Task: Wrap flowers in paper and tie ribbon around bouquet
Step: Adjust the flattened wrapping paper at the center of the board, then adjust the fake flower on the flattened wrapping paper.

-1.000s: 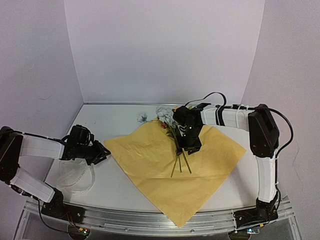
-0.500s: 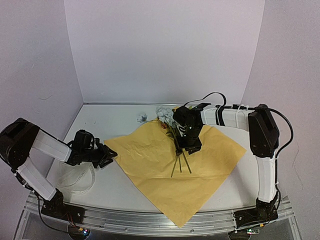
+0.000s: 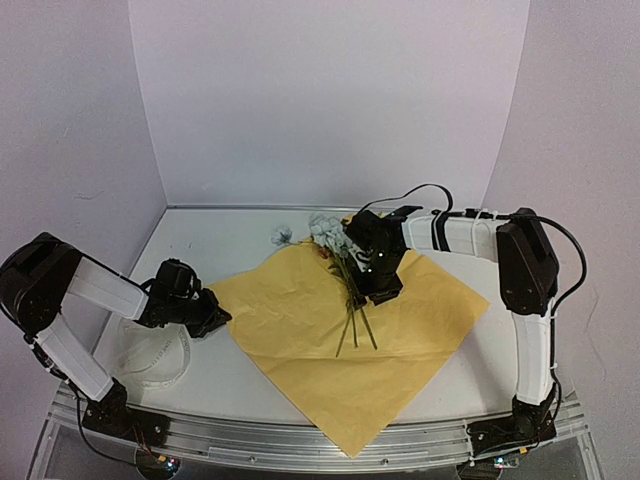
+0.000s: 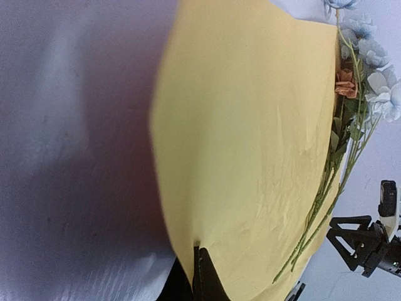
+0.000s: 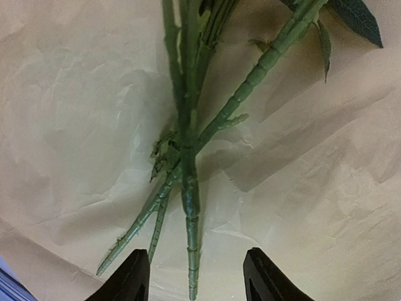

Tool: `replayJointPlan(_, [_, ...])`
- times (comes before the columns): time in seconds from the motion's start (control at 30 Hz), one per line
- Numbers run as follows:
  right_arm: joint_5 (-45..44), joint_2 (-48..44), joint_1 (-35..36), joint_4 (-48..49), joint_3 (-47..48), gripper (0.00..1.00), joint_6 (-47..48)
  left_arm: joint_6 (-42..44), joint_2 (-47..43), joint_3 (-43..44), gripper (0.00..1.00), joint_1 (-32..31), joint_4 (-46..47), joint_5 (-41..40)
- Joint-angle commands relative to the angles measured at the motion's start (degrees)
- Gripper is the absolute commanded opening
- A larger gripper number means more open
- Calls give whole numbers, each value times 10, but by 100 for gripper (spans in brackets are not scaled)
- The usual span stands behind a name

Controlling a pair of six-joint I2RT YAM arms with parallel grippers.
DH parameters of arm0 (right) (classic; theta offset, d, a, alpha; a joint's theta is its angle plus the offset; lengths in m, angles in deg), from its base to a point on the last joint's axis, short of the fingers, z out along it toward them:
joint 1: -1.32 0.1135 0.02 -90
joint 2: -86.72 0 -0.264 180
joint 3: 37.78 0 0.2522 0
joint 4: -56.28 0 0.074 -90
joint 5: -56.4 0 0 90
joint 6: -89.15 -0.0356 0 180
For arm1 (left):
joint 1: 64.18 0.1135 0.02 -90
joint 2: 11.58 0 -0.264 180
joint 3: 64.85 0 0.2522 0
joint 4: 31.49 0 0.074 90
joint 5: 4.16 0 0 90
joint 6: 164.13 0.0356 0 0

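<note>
The left gripper was clamped on the paper at its left corner, centre-left of frame. The right gripper stood part-open, straddling the stems of the flowers at centre. White table; lilac walls.

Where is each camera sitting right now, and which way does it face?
Top external: fixed above and behind the bases, looking down on the table; left arm and right arm show, with the paper and the flowers.
Left wrist: low at the paper's left corner, facing across the sheet; left gripper shows, shut on the paper.
Right wrist: close above the paper, looking down on the flowers' stems; right gripper shows, open.
Shared: top and left wrist both show the blooms and the right gripper.
</note>
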Motion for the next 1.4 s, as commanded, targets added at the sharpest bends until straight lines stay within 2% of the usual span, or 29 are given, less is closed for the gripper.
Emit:
replayJointPlan(0.0, [10,10,-2,15,25,50,-3,19,-44,17,0,1,-61,-36])
replayJointPlan(0.33, [45,20,3,85,-7,45,-60,13,-95,-8,0,1,-97,-43])
replayJointPlan(0.8, [18,28,8,96,-2,24,-119,10,-123,-20,0,1,-113,-44])
replayJointPlan(1.37, [-6,44,14,100,28,6,-181,10,-120,-21,0,1,-106,-39])
